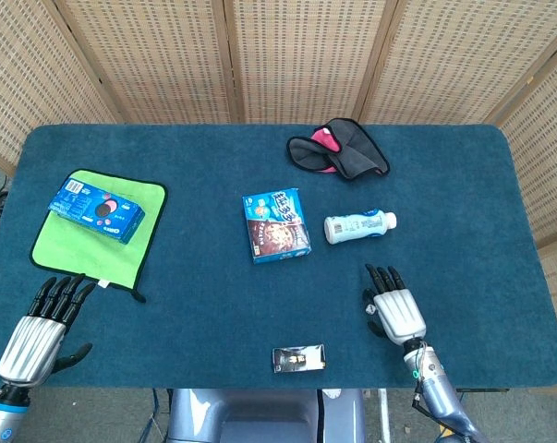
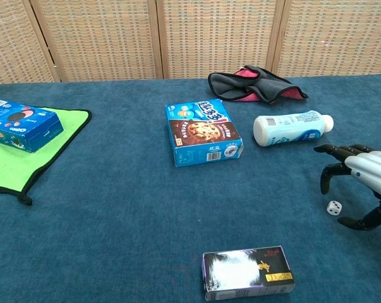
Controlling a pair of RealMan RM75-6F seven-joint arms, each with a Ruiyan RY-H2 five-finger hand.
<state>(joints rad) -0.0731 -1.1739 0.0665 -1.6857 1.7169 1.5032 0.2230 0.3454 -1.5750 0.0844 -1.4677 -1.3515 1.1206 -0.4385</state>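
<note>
My right hand (image 1: 394, 307) (image 2: 362, 180) hovers open over the blue cloth near the front right. A small white die (image 2: 333, 207) lies just under its curved fingers, between fingers and thumb, untouched; in the head view it shows beside the palm. My left hand (image 1: 40, 328) hovers open at the front left corner, holding nothing, just below the green cloth (image 1: 86, 245). It is out of the chest view.
A blue cookie box (image 1: 277, 224) (image 2: 203, 132) lies mid-table, a white bottle (image 1: 359, 225) (image 2: 292, 128) on its side right of it. An Oreo box (image 1: 97, 208) sits on the green cloth. A grey-pink pouch (image 1: 338, 148) lies at the back. A dark small box (image 1: 298, 357) (image 2: 247, 271) lies near the front edge.
</note>
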